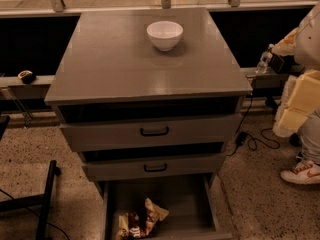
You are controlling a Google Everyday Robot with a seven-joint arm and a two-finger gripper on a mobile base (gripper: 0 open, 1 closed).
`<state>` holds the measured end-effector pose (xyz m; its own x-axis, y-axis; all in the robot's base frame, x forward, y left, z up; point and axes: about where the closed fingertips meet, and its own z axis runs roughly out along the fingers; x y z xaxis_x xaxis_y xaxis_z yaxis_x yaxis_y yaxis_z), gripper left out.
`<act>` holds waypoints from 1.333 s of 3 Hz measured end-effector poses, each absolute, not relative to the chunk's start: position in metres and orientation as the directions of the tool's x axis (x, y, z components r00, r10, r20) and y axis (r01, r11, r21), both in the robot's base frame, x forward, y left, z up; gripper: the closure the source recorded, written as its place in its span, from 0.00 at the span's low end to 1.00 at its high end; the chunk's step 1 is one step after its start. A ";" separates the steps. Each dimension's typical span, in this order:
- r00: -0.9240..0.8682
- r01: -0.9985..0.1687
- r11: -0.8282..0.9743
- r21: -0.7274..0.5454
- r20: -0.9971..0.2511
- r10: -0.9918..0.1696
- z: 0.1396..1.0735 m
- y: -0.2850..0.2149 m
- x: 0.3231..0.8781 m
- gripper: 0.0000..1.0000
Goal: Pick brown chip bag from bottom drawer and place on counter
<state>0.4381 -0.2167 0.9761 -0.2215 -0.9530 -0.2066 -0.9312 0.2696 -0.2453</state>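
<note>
Lying crumpled on the floor of the bottom drawer (pixel 187 199), the brown chip bag (pixel 141 219) sits toward the front left corner of this drawer, near its left wall and well apart from the right wall. The foil is dark brown with cream edges that stick up at the right side. The drawer is pulled far out from under the cabinet, and its front edge is cut off by the lower border of the view.

Above it are two more grey drawers, the middle drawer (pixel 200 165) and the upper drawer (pixel 200 130), each with a black handle in the centre of its front. A dark gap shows above each of these fronts.

The counter (pixel 115 64) is flat and a little glossy. A white bowl (pixel 164 34) stands upright on it, close to the back edge and slightly nearer to the right edge than to the left one. The front half of the counter carries nothing else.

The gripper is at the right side of the camera view, wide open and empty.

Beyond the right edge of the counter stands a person (pixel 305 99), with a white shoe (pixel 301 173) on the speckled floor, and a black cable (pixel 255 141) lies beside the front right corner. A black metal frame (pixel 45 194) stands on the floor past the left edge.
</note>
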 end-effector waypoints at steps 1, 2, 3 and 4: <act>-0.222 -0.931 0.270 -0.245 -0.207 -0.953 0.976 -0.217 0.438 0.00; -0.176 -0.948 0.232 -0.218 -0.250 -0.952 0.944 -0.206 0.438 0.00; -0.096 -0.976 0.151 -0.159 -0.308 -0.947 0.869 -0.180 0.426 0.00; -0.101 -0.986 0.134 -0.100 -0.287 -0.953 0.835 -0.179 0.408 0.00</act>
